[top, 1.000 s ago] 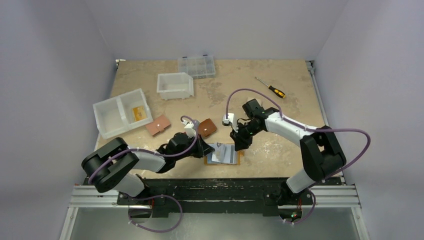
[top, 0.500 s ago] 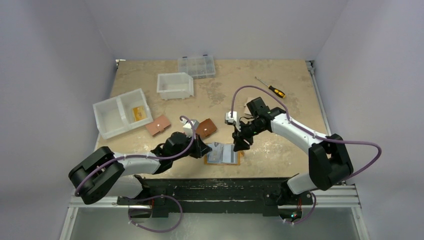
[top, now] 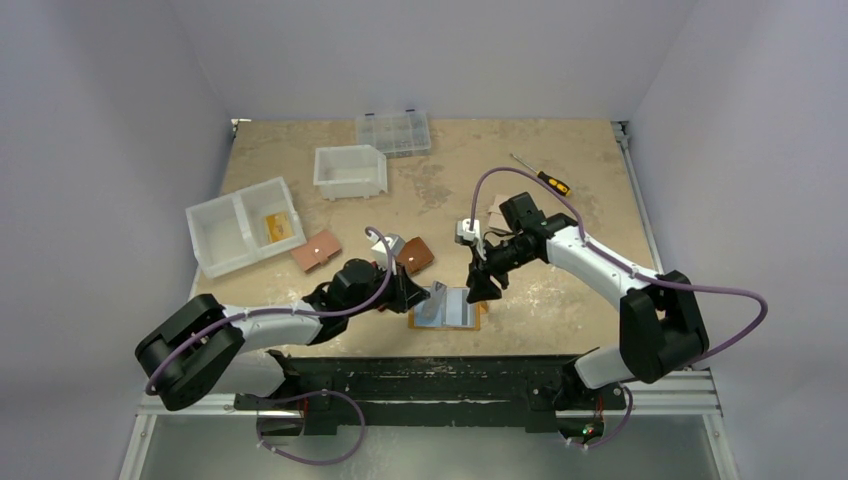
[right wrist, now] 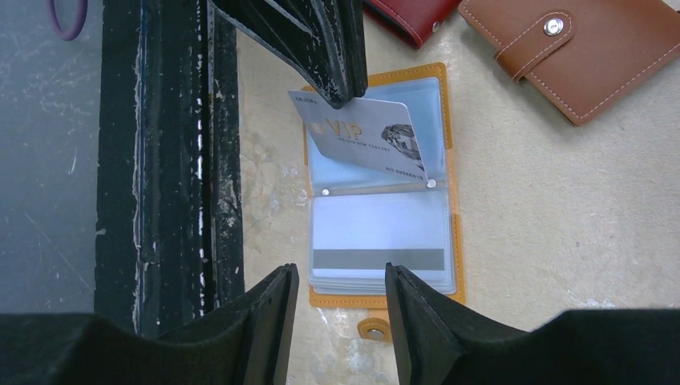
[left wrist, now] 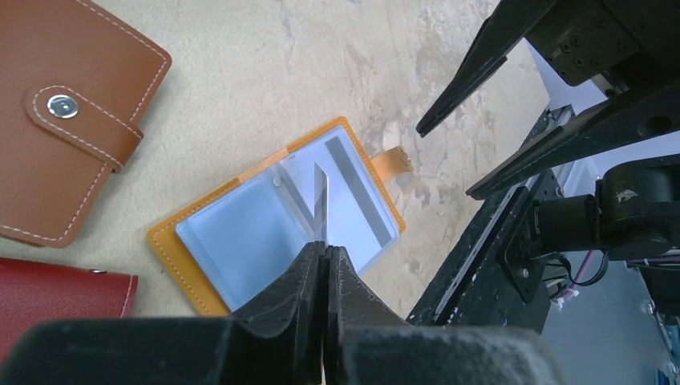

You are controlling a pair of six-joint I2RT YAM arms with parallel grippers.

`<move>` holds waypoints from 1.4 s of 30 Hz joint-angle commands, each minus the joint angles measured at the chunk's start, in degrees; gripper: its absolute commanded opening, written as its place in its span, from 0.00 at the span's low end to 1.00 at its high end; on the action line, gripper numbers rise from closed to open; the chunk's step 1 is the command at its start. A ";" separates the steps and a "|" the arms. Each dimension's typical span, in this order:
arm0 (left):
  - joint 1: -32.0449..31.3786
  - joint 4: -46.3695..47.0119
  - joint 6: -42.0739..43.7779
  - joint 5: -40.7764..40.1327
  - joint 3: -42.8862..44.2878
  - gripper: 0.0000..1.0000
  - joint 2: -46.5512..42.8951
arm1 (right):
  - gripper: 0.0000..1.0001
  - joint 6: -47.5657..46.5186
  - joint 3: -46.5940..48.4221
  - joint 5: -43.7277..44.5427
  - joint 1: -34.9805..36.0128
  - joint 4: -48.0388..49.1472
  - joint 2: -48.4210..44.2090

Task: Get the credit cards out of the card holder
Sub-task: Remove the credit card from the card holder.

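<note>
Credit card (right wrist: 365, 136), whitish, VIP-marked: left hand (left wrist: 323, 249) clamped shut on its edge, card angled up from open card holder (right wrist: 401, 72) at tabletop (top: 280, 150) 6 o'clock. Striped card (right wrist: 377, 258) sleeved inside. Right hand (right wrist: 338, 281) half-open, empty, above.

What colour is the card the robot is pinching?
Silvery white, with gold VIP letters. The card shows best in the right wrist view.
</note>
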 commanded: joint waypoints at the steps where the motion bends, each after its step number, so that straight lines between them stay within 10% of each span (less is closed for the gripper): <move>1: -0.84 1.41 1.48 1.27 2.86 0.00 -0.57 | 0.52 -0.92 1.55 -2.66 -0.45 -0.57 -2.16; 42: -9.07 2.00 6.51 4.16 11.00 0.00 6.58 | 0.62 -13.03 -2.80 -3.92 -0.54 -1.67 -3.11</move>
